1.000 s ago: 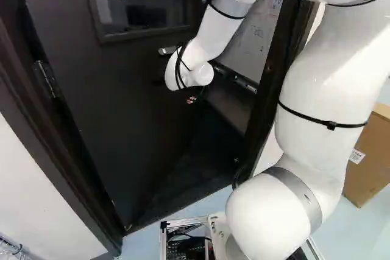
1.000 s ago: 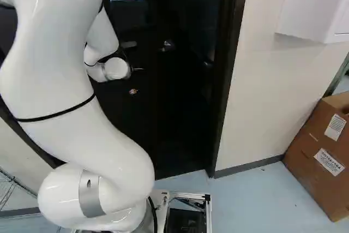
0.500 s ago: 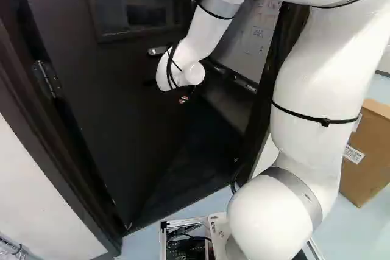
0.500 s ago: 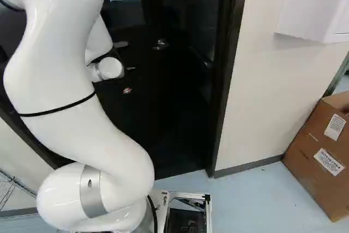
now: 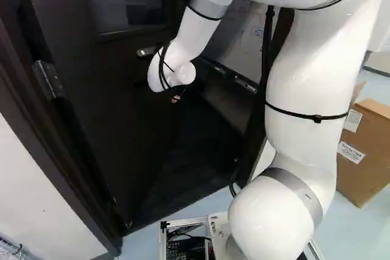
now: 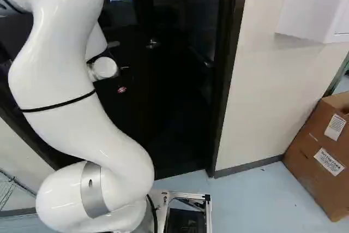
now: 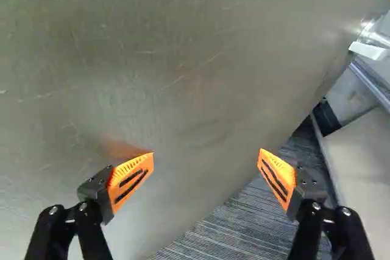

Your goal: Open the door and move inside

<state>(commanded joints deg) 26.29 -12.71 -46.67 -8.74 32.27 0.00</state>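
So the door (image 5: pixel 113 126) is already ajar, standing across the left and middle of the left base view, hinge (image 5: pixel 49 80) over at the left. A whiteboard (image 5: pixel 241 38) shows through the gap, upper middle. The arm (image 5: pixel 311 83) reaches in from the right, its wrist close to the handle (image 5: pixel 146 52). Gripper's (image 5: pixel 175 98) not clenched on anything: fingers spread wide, nothing between the orange pads (image 7: pixel 131 178), door face filling most of what's ahead of them. Can't tell if they're touching it. Striped floor (image 7: pixel 241 223) shows past the door's edge. Cardboard box (image 6: pixel 322 151) sits lower right in the right base view.
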